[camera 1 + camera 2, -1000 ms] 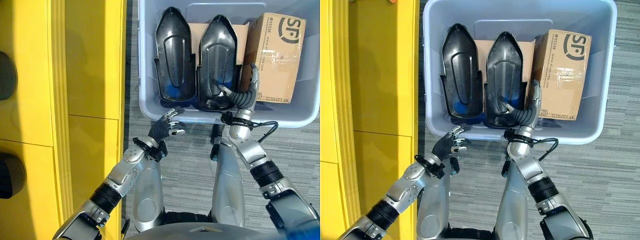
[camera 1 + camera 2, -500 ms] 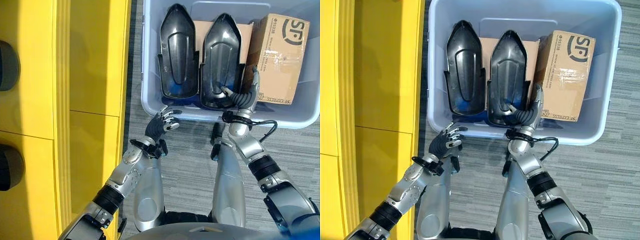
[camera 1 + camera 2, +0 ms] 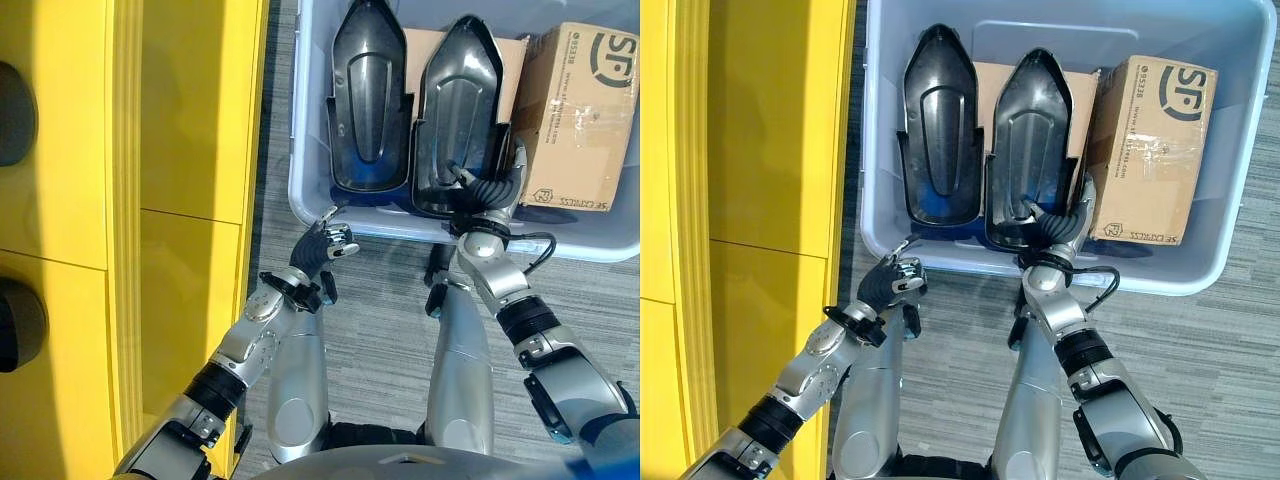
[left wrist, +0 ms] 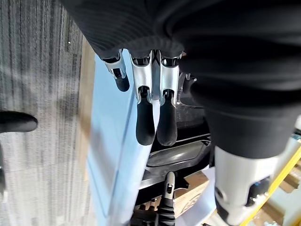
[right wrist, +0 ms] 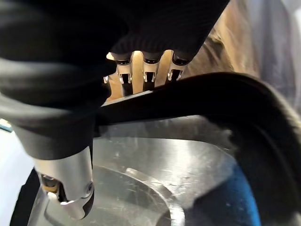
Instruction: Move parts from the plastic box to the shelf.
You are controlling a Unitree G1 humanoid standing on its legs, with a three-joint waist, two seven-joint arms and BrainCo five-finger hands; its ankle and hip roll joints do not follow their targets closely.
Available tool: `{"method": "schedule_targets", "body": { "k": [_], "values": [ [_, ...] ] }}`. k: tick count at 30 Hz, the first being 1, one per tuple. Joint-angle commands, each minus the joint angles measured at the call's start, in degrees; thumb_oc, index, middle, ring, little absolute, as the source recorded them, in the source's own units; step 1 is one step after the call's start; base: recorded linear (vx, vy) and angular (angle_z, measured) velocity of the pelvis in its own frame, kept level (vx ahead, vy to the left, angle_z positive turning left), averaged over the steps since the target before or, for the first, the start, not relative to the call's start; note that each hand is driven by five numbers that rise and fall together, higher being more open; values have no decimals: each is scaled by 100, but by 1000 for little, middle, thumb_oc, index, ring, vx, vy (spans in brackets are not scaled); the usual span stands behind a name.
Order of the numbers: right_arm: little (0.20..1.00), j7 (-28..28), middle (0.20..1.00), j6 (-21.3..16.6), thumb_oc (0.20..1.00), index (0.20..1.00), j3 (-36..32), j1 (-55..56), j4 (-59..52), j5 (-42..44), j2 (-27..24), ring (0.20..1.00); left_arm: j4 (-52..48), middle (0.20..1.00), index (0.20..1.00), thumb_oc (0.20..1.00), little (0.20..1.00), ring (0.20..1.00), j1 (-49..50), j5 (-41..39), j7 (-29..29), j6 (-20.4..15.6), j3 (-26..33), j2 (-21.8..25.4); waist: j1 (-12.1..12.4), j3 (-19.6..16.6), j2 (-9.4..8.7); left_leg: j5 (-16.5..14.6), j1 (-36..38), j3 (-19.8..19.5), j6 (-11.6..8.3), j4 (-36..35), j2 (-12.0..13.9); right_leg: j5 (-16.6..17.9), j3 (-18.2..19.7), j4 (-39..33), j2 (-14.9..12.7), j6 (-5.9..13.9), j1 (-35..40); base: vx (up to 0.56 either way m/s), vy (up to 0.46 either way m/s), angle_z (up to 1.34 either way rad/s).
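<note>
A tall yellow shelf (image 3: 150, 200) fills the robot's left side, its flat front panels standing on grey striped carpet (image 3: 1200, 360). Dark rounded shapes sit at the shelf's far left edge; what they are cannot be told.

Just right of the shelf, the left hand (image 3: 318, 248) hovers outside the near wall of a pale blue plastic box (image 3: 875, 215), close to the box's near left corner. In its own wrist view its fingers (image 4: 145, 120) hang loosely, slightly bent and side by side, holding nothing, with the box wall just past them.

Inside the box, two black moulded parts stand side by side, each long, pointed at the far end and hollowed like a shell. The left part (image 3: 942, 130) lies near the box's left wall. The right part (image 3: 1033, 145) is just beside it, touching or nearly touching. A flat piece of brown cardboard (image 3: 1080, 85) shows behind the two parts.

The right hand (image 3: 1060, 222) reaches over the box's near wall and is held open around the near edge of the right part: its thumb (image 5: 70, 188) is inside the hollow and its fingers (image 5: 141, 70) reach over the outer rim.

Further right, a brown cardboard carton (image 3: 1150, 150) stands in the box, just beside the right part.
</note>
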Motion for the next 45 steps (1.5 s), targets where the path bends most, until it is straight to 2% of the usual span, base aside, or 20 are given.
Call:
{"method": "schedule_targets", "body": {
  "k": [1, 3, 4, 6, 11, 17, 18, 20, 25, 26, 27, 29, 32, 37, 45],
  "values": [
    [1000, 166, 1000, 114, 1000, 1000, -109, 196, 591, 706, 30, 1000, -184, 1000, 1000, 1000, 1000, 1000, 16, -27, -28, -123, 13, -29, 133, -217, 282, -424, -292, -476, 20, 175, -396, -139, -295, 623, 278, -69, -359, 0, 0, 0],
    [1000, 213, 1000, 123, 1000, 1000, -187, 98, 929, 1097, 47, 1000, -185, 1000, 1000, 1000, 1000, 1000, -29, -43, -123, -82, 25, -6, 169, -217, 310, -451, -366, -509, 44, 243, -422, -166, -291, 706, 282, -83, -424, 6, -16, 0],
    [1000, 251, 1000, 24, 1000, 1000, -210, 33, 1150, 1118, 37, 1000, -174, 1000, 1000, 1000, 1000, 1000, -51, 14, -176, -60, -7, -1, 193, -217, 328, -472, -434, -542, 57, 313, -436, -182, -295, 776, 280, -92, -479, 11, -35, 2],
    [1000, 362, 1000, 63, 1000, 1000, -238, -75, 1369, 1028, -1, 1000, -168, 1000, 1000, 1000, 1000, 1000, -60, -23, -210, -61, -42, 5, 225, -217, 357, -487, -474, -567, 77, 351, -454, -195, -307, 834, 275, -103, -524, 7, -16, 1],
    [1000, 764, 1000, 541, 1000, 1000, -87, -484, 1991, 1075, -164, 1000, -148, 1000, 1000, 1000, 1000, 1000, -165, -90, -245, 31, -90, 47, 314, -217, 391, -504, -631, -629, 86, 462, -471, -213, -349, 945, 247, -122, -651, 3, -23, -5],
    [1000, 727, 1000, 782, 1000, 1000, 50, -850, 2545, 628, -362, 1000, -98, 1000, 1000, 1000, 1000, 1000, -246, -194, -346, 57, -109, 155, 385, -217, 420, -513, -766, -674, 86, 552, -465, -216, -391, 1016, 224, -126, -752, 5, -14, -4],
    [1000, 699, 1000, 1054, 1000, 1000, 171, -1021, 2827, 372, -457, 1000, -85, 1000, 1000, 1000, 1000, 1000, -283, -200, -399, 68, -140, 198, 428, -217, 441, -513, -782, -686, 91, 556, -472, -211, -415, 1005, 212, -128, -751, 9, -11, -28],
    [1000, 704, 1000, 1104, 1000, 1000, 250, -1077, 2955, 256, -490, 1000, -30, 1000, 1000, 1000, 1000, 1000, -297, -221, -421, 19, -157, 206, 441, -217, 448, -514, -796, -692, 94, 565, -471, -214, -421, 1010, 208, -131, -756, 6, -4, 33],
    [1000, 881, 1000, 1762, 1000, 1000, 457, -1300, 3398, -156, -593, 1000, 91, 1000, 1000, 1000, 1000, 1000, -364, -300, -500, -61, -173, 267, 500, -217, 482, -518, -840, -712, 104, 590, -483, -235, -448, 1047, 187, -133, -779, 8, 6, 5],
    [802, 920, 802, 1806, 802, 802, 470, -1316, 3464, -204, -610, 802, 109, 1000, 1000, 1000, 1000, 1000, -372, -299, -504, -74, -185, 269, 508, -217, 487, -515, -841, -712, 106, 585, -480, -234, -454, 1046, 184, -134, -779, 10, 5, 15],
    [539, 904, 539, 1925, 539, 539, 504, -1326, 3573, -229, -632, 539, 142, 1000, 1000, 1000, 1000, 1000, -390, -321, -519, -87, -201, 274, 520, -217, 498, -511, -848, -713, 113, 581, -485, -229, -465, 1050, 177, -135, -788, 13, 13, 19],
    [200, 925, 200, 2035, 200, 200, 534, -1324, 3724, -150, -707, 200, 165, 1000, 1000, 1000, 1000, 1000, -383, -399, -548, -148, -234, 326, 536, -217, 522, -511, -878, -728, 123, 599, -495, -229, -467, 1059, 172, -138, -808, 17, 19, 25],
    [200, 958, 200, 2057, 200, 200, 536, -1323, 3814, -130, -765, 200, 181, 1000, 1000, 1000, 1000, 1000, -370, -417, -563, -189, -245, 360, 548, -217, 538, -507, -906, -732, 134, 591, -508, -223, -474, 1056, 173, -140, -837, 5, 14, 13],
    [200, 1143, 200, 2307, 200, 200, 595, -1343, 4004, -172, -840, 200, 183, 1000, 1000, 1000, 1000, 1000, -358, -430, -596, -243, -275, 375, 591, -217, 555, -503, -963, -742, 158, 587, -526, -214, -509, 1063, 155, -141, -882, 0, 1, 8],
    [200, 1276, 200, 2274, 200, 200, 597, -1458, 4163, -93, -937, 200, 168, 1000, 1000, 1000, 1000, 1000, -371, -411, -575, -221, -304, 371, 624, -217, 584, -508, -1027, -771, 162, 630, -540, -226, -516, 1127, 141, -154, -953, 0, 0, 0]
  ]
}}
